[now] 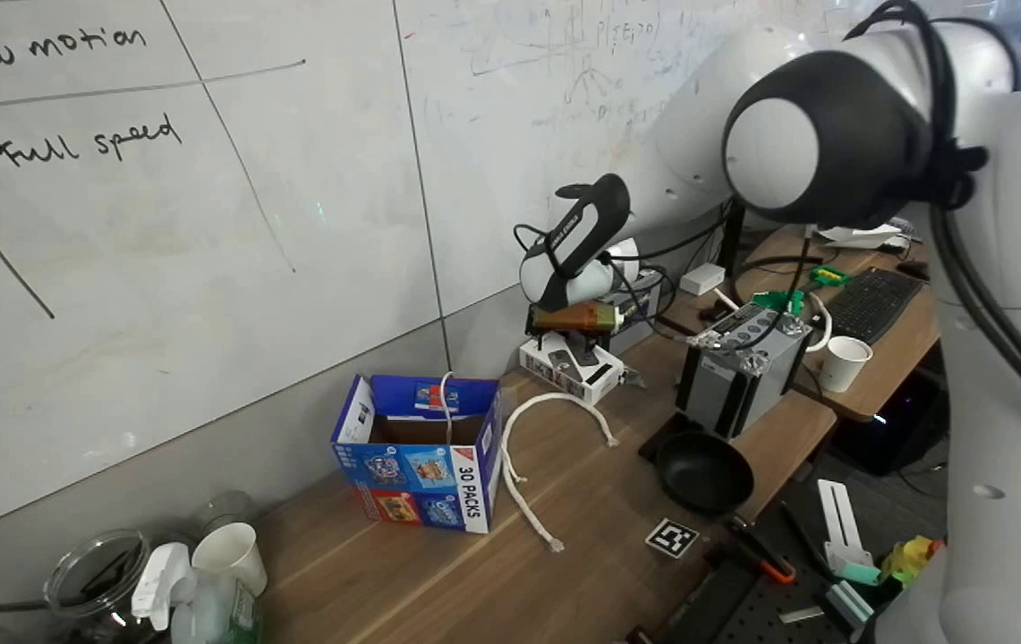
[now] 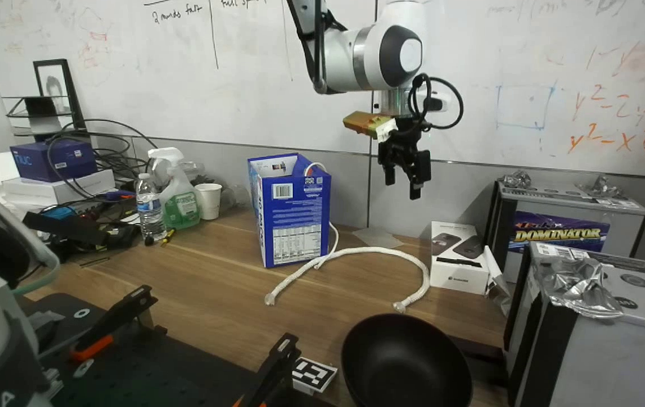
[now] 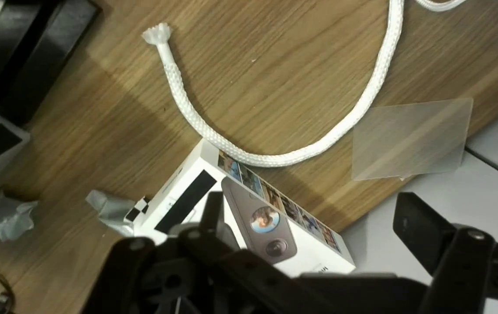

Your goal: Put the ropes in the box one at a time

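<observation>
Blue box (image 1: 421, 483) ("30 PACKS"): on table (image 1: 421, 590) | rope (image 3: 270, 161): curved, right of box | second rope (image 2: 316, 165): over box rim | claw (image 3: 309, 211): spread wide above table | whiteboard (image 1: 340, 268): "Full speed" | far right: "DOMINATOR" label (image 2: 562, 233)

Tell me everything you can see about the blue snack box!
The blue snack box looks like printed cardboard, with colourful snack pictures, "30 PACKS" on a white strip, and a barcode on another side. It stands upright on the wooden table, its top open, brown showing inside. A white rope rises from inside and arches over the rim. A curved rope lies close beside it; I can't tell whether they touch.
</observation>
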Motion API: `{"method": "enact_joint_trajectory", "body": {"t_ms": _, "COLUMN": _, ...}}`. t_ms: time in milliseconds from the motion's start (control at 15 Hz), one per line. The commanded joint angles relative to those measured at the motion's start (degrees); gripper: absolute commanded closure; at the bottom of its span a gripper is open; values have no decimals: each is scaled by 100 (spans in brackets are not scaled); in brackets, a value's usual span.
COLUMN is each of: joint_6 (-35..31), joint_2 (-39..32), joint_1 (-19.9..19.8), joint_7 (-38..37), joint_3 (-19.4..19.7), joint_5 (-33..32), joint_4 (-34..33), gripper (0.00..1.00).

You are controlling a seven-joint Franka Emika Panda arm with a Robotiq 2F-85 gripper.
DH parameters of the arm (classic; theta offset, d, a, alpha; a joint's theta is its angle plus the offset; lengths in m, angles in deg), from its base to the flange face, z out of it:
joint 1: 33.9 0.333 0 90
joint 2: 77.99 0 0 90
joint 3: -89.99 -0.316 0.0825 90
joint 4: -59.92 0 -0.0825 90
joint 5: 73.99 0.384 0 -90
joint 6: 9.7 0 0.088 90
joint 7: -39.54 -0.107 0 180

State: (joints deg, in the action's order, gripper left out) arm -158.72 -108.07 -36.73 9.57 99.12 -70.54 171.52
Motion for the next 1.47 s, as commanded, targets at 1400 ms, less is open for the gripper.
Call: {"method": "enact_joint_trajectory", "body": {"t_ms": 1400, "joint_6": 1450, "joint_2": -3918, "joint_1": -114, "joint_7": -2072, "joint_3": -92, "joint_5": 1005, "joint_4": -4353, "gripper": 0}}
